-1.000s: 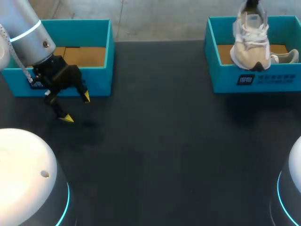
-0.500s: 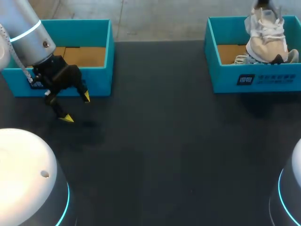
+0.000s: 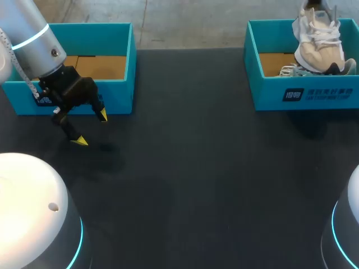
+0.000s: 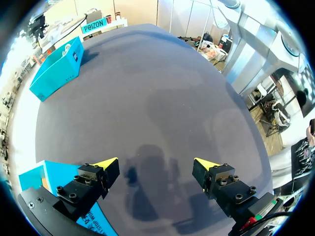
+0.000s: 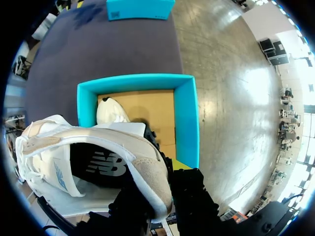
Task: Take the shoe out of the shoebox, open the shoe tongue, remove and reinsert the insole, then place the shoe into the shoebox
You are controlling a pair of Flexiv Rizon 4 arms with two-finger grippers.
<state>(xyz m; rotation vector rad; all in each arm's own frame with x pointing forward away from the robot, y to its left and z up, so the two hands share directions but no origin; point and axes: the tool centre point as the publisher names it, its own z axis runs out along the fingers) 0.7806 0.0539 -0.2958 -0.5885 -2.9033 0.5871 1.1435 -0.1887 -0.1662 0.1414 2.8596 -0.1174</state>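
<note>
Dark table (image 3: 196, 168) carries two open teal shoeboxes, one at each far corner, both showing a brown cardboard floor. Left pincer (image 3: 91, 128) hangs over bare table just in front of the left shoebox (image 3: 118, 84). Its yellow-tipped fingers are spread wide with nothing between them. In the left wrist view, the left pincer (image 4: 156, 164) has that box's corner (image 4: 44, 172) just beside and under one finger. The right shoebox (image 4: 54, 73) lies well ahead, across the table. Right pincer (image 5: 165, 179) is closed on the heel collar of a beige-and-white sneaker (image 5: 98, 147). One finger sits outside the heel and the other appears to go into the opening, with only one yellow tip visible. The sneaker's opening faces the wrist camera and shows a dark insole (image 5: 101, 164) inside. Below the right pincer, the sneaker (image 3: 318, 42) hangs over the right shoebox (image 3: 269, 89), white laces toward the head camera and lower end within the box outline. Contact with the box floor cannot be determined. A second pale sneaker (image 5: 110, 110) lies on the floor of that box (image 5: 187, 118), beyond the held one. Its toe (image 3: 345, 67) shows beside the held sneaker in the head view. The left shoebox (image 5: 140, 9) is far ahead of the right pincer.
</note>
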